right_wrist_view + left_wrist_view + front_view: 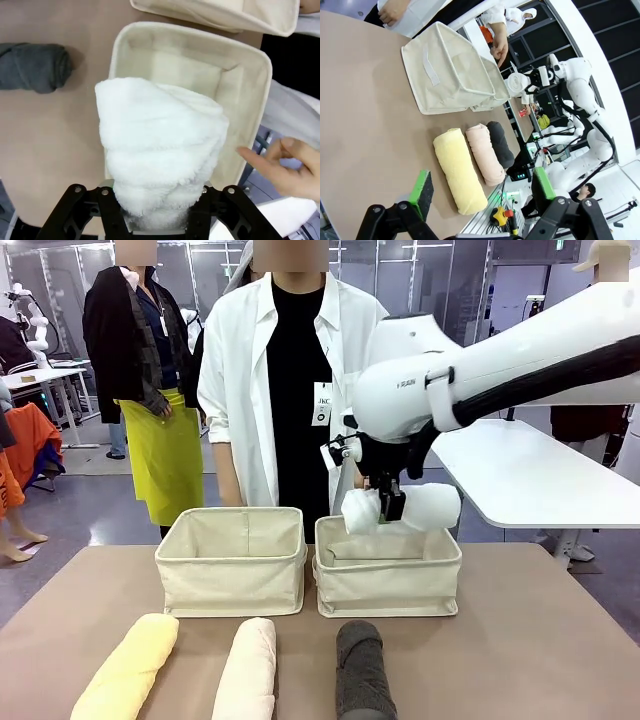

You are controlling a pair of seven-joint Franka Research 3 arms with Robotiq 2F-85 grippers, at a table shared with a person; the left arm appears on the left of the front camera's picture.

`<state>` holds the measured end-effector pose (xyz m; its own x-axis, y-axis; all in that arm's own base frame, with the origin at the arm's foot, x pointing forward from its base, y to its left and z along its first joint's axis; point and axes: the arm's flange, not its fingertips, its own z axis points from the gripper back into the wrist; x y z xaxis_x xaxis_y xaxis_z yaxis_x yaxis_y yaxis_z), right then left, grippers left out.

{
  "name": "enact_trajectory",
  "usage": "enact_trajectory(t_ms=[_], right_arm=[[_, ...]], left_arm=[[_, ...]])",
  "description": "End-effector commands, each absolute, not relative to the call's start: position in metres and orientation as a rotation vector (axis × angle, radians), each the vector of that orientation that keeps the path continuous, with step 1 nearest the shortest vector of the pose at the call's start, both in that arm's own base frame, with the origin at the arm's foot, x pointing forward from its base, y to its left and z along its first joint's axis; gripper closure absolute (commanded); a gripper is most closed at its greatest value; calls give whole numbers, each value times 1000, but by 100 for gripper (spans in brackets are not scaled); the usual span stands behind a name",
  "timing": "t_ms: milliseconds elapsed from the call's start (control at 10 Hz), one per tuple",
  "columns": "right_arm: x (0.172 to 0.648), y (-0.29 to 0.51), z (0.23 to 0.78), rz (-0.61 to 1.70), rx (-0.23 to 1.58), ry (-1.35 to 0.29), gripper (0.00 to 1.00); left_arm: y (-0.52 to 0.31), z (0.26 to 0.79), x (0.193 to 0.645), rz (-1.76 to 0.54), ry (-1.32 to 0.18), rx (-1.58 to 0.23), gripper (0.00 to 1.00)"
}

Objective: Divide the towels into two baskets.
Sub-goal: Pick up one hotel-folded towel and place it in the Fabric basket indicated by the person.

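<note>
Broadly, we see a brown counter running across the whole scene. Above its far right part, the right arm comes in from the right. Its white forearm is close to level and its wrist is turned straight down. A person in a white coat stands at the far edge behind two beige cloth baskets. The left basket and the right basket stand upright, just beside each other.

Three rolled towels lie side by side on the near part of the counter, each pointing toward the baskets. The yellow towel is on the left, the cream towel is in the middle, and the dark grey towel is on the right.

The white towel, a thick fluffy roll, hangs roughly level just above the right basket's opening. The right end effector is clenched on it near the middle, and the plush bulges around the fingers.

The left end effector hovers over the near counter. Its jaws are spread wide, with the green pads well apart and nothing between them.

The person's hand is just beside the right basket's outer wall with its index finger held out toward the basket. We cannot tell whether it touches the cloth.
</note>
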<state>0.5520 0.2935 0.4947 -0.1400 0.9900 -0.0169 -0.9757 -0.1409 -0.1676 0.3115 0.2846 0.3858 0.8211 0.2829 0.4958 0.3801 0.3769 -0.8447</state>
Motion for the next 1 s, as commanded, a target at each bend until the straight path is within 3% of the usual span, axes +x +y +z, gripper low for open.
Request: enact_trajectory(t_ms=[0, 600, 700, 800, 900], right_arm=[[573, 307, 479, 1734, -148, -120, 64], [623, 306, 418, 1691, -167, -190, 61], [626, 305, 414, 1681, -148, -185, 40], [627, 305, 411, 1678, -145, -182, 30], [627, 306, 410, 1682, -141, -176, 9]], left_arm=[[287, 386, 308, -72, -643, -1204, 0], [287, 386, 308, -72, -643, -1204, 0], [287, 386, 308, -72, -643, -1204, 0], [287, 386, 308, -72, -643, -1204, 0], [287, 386, 308, -72, -643, -1204, 0]])
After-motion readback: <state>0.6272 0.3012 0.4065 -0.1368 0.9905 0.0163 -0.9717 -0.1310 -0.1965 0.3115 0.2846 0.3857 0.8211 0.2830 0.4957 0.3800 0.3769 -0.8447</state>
